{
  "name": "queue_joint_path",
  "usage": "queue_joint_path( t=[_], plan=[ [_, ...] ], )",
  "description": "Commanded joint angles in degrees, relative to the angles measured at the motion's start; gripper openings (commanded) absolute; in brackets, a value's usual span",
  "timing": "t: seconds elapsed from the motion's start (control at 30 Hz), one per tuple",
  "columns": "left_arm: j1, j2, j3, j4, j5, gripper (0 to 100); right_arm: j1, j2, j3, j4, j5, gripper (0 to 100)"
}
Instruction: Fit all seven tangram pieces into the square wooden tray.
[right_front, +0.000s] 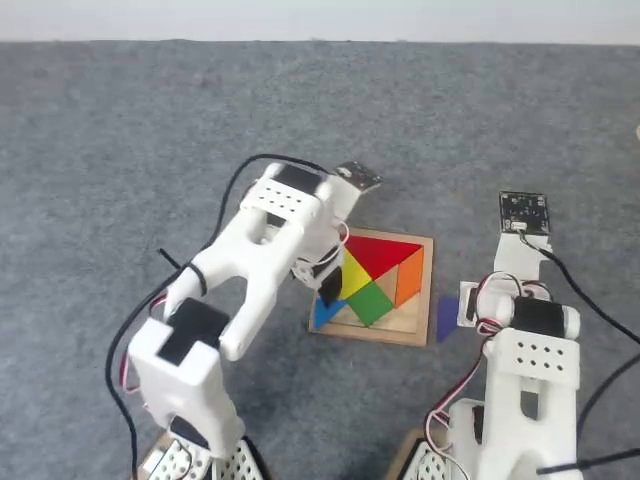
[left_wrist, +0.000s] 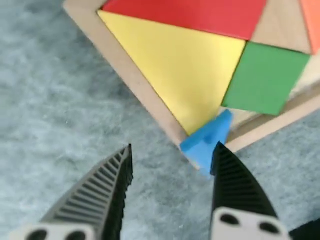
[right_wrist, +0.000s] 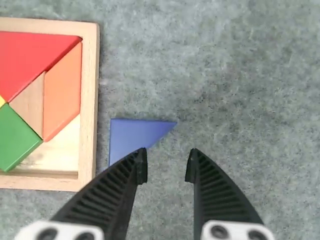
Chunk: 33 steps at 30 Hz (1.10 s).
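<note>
The square wooden tray (right_front: 425, 290) lies mid-table and holds a red triangle (right_front: 383, 253), a yellow triangle (right_front: 354, 277), a green square (right_front: 372, 300) and an orange piece (right_front: 408, 277). A light blue triangle (left_wrist: 206, 140) rests tilted across the tray's near-left corner rim (left_wrist: 150, 102). My left gripper (left_wrist: 172, 160) is open just outside that corner, one finger (left_wrist: 232, 182) touching the light blue triangle. A dark blue triangle (right_wrist: 135, 137) lies on the carpet right of the tray (right_wrist: 91, 100). My right gripper (right_wrist: 165, 162) is open just short of it.
Grey carpet (right_front: 150, 130) covers the table all around. The left arm (right_front: 250, 270) stretches over the tray's left side; the right arm (right_front: 525, 330) stands at the right. Bare wood (right_wrist: 30, 102) shows between the tray's pieces.
</note>
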Motion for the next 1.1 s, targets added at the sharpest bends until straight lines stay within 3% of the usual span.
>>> queue_joint_path(
  t=[0.0,0.3,0.67,1.07],
  plan=[
    [-2.55,-4.92,-0.75,1.05,-1.49,24,-0.48,-0.66,-0.18,-0.84,-0.18,13.3],
    [-8.79,-4.22,1.71,0.44,-4.13,24,-0.48,-0.66,-0.18,-0.84,-0.18,13.3],
    [-2.2,1.76,4.53,-5.27,-1.05,24,-0.57,-0.66,-0.18,-0.92,-0.18,13.3],
    [-2.64,5.71,-5.67,-1.58,-0.26,24,-0.57,-0.66,-0.18,-0.92,-0.18,13.3]
  ],
)
